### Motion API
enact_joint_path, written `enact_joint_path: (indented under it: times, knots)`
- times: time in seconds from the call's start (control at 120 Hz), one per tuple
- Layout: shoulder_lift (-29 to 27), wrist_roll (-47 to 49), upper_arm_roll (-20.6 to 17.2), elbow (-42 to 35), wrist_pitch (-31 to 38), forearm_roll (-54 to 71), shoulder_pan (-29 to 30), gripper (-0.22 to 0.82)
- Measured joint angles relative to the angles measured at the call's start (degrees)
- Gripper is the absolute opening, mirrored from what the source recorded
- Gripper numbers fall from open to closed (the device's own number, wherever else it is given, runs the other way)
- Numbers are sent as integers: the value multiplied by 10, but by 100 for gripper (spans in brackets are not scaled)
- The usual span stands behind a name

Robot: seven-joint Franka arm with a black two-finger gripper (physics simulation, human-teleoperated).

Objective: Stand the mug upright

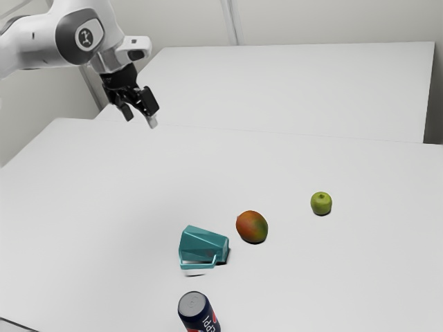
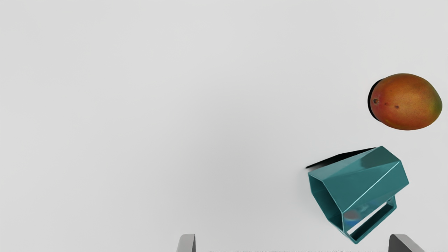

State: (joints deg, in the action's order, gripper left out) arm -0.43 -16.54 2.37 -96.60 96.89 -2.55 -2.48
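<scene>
Pincer (image 1: 140, 119) high above the desk (image 1: 104, 207), well apart from everything on it. Fingers (image 2: 187, 243) spread wide, gripping nothing. Clock bearings taken on the exterior view, 12 at its top, mug as centre.

Mug (image 1: 203, 245): teal, faceted, lying on its side on the desk, not upright. Handle along its 6 o'clock side; wrist view puts the open mouth at the end away from the mango (image 1: 252, 227).

Pincer at 11 o'clock from the mug. Mango, orange-red going green, near it at 2 o'clock, apart from it. Small green fruit (image 1: 321, 203) on the same bearing, farther out. Dark can (image 1: 196, 308) at 6 o'clock, grey top showing.
</scene>
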Motion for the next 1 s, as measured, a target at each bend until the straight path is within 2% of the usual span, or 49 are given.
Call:
enact_joint_path:
  times: [0.158, 0.383, 0.492, 1.0]
  knots:
    - [-17, 0, 1, -25, -3, -7, -8, 60]
    - [-111, 1, 15, -185, 32, -62, 14, 60]
    - [-139, 2, 19, -244, 50, -112, 15, 60]
    - [-155, 5, 14, -423, 151, -314, 13, 60]
